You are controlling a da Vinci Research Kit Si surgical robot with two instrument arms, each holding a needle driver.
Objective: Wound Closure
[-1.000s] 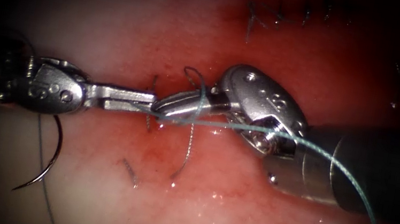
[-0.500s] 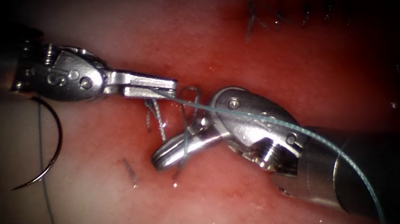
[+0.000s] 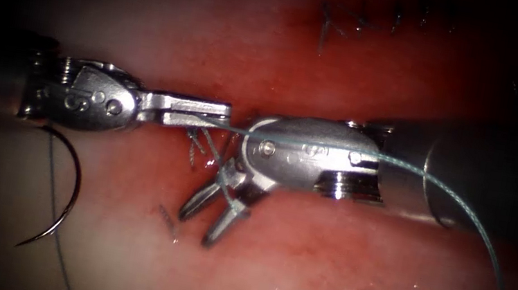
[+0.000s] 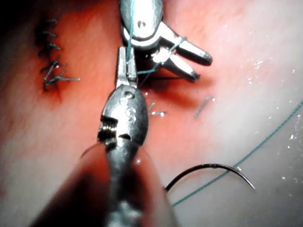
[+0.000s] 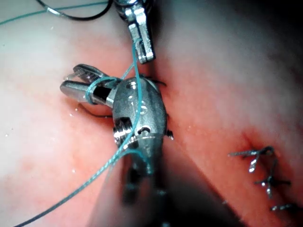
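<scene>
We see the tissue, wet with red fluid. The right tool has its jaws spread, holding nothing, with the thread looped around them. The left tool has its jaws pressed together on this thread. The curved needle lies free on the tissue, left of the cut.

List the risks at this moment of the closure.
1. The thread is looped around the right tool, whose jaws stand open; the loop could slip off.
2. The needle lies loose on the tissue, left of the cut, and might be dragged.
3. The left tool grips thread; hard tension may fray it.
</scene>
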